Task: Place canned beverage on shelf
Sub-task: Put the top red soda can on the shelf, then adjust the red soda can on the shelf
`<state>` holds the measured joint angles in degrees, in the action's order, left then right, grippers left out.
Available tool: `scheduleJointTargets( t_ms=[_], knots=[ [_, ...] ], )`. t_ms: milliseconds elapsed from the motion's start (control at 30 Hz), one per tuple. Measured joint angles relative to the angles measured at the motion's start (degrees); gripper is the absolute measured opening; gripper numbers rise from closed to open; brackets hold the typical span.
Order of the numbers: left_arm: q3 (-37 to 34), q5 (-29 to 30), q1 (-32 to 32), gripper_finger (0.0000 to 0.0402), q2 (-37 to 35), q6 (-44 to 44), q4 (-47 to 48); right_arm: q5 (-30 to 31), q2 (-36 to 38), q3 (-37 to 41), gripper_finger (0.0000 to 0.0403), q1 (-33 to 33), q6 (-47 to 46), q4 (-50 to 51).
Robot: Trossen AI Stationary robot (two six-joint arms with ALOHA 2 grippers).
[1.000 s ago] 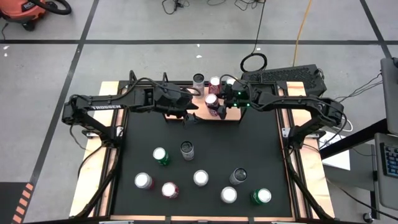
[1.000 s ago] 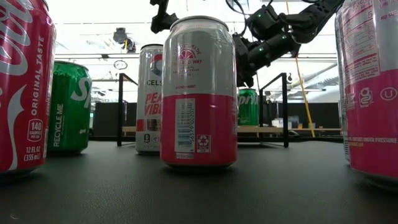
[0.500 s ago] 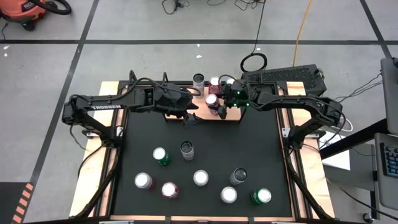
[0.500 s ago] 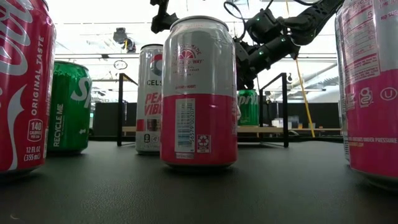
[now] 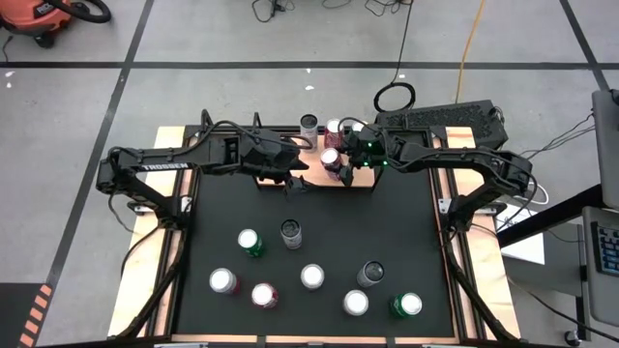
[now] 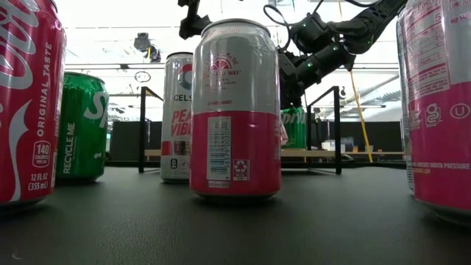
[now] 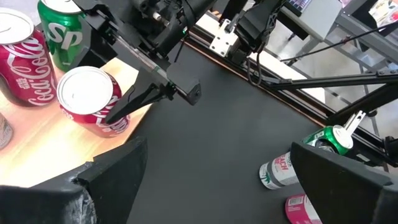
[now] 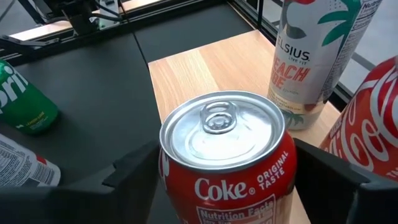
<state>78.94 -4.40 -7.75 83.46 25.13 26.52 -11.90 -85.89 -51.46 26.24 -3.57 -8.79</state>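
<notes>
Releasing red aluminium Coke can onto light-brown wooden shelf board: right gripper fingers spread, flanking upright can, contact unclear. Left gripper waits wide open just beside shelf. Next: lift right gripper clear without tipping can.

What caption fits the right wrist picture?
Right fingers straddle a Coke can on the wooden shelf.

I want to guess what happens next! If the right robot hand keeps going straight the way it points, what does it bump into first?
The right gripper already has the red Coke can between its open jaws. Straight on, it would likely meet the tall Celsius can on the shelf, though depth is uncertain.
</notes>
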Motion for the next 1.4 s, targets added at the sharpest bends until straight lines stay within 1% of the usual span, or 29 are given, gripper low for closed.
scheduleJointTargets(
  t_ms=[100,200,567,733,933,1000,1067,1167,1300,1400],
  knots=[
    [0.0,0.0,0.0,0.0397,0.0,0.0,0.0,0.9,0.0,0.0,0.0315,0.0,0.0,0.1],
    [0.0,0.0,-0.1,0.0397,0.0,-0.1,0.0,1.3,0.0,0.0,0.0324,0.0,0.4,0.2],
    [0.0,0.0,-0.1,0.0397,0.0,0.0,0.0,1.4,0.1,0.0,0.0329,0.0,1.3,0.5],
    [0.0,0.0,-0.1,0.0397,0.0,-0.1,0.0,1.4,0.4,-0.2,0.0334,0.0,-0.8,0.8],
    [0.0,-0.8,-0.1,0.0397,0.0,-1.5,0.0,1.4,1.6,-4.2,0.0334,0.0,-1.4,4.3],
    [0.0,-0.8,-0.1,0.0397,0.0,-1.5,0.2,1.5,2.6,-6.2,0.0334,0.0,-1.2,7.0],
    [0.0,-0.8,-0.1,0.0397,0.0,-1.5,0.3,2.9,3.6,-8.9,0.0334,0.0,0.0,9.8],
    [0.0,-0.8,-0.1,0.0397,0.0,-1.5,0.5,4.3,5.4,-13.3,0.0334,0.0,3.2,16.7],
    [0.0,-0.6,-0.1,0.0397,0.0,-1.5,1.9,4.7,7.2,-18.6,0.0332,0.0,5.8,29.2],
    [0.0,-0.4,-0.1,0.0397,0.0,-1.5,3.1,4.6,8.3,-20.5,0.032,-0.2,5.4,37.5]
  ],
)
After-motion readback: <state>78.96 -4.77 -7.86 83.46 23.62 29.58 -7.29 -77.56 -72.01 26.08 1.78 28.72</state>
